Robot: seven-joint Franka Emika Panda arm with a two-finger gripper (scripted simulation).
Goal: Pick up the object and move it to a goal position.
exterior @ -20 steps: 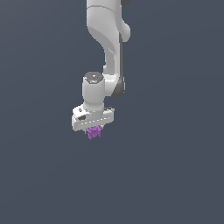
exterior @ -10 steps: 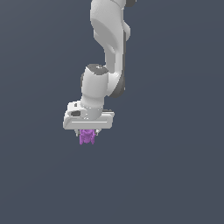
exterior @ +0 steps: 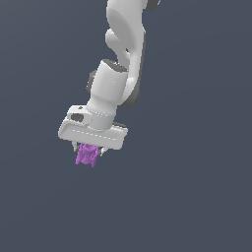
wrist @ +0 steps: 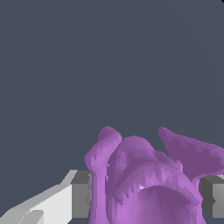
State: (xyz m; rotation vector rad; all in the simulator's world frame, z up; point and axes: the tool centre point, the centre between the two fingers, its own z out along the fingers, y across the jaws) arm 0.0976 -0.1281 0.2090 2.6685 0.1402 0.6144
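The gripper (exterior: 88,149) is clenched on the purple object (exterior: 86,154), which hangs just below the white hand, pinched between the fingers (wrist: 81,199). The arm (exterior: 123,54) slants upward from the object.

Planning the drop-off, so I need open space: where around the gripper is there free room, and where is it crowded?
Everything around the arm is plain dark backdrop in the exterior view: below the purple object, and toward both the exterior view's left and right, nothing shows. The only crowded spot is at the gripper itself, where the fingers close against the object. No surface or goal marker is visible.
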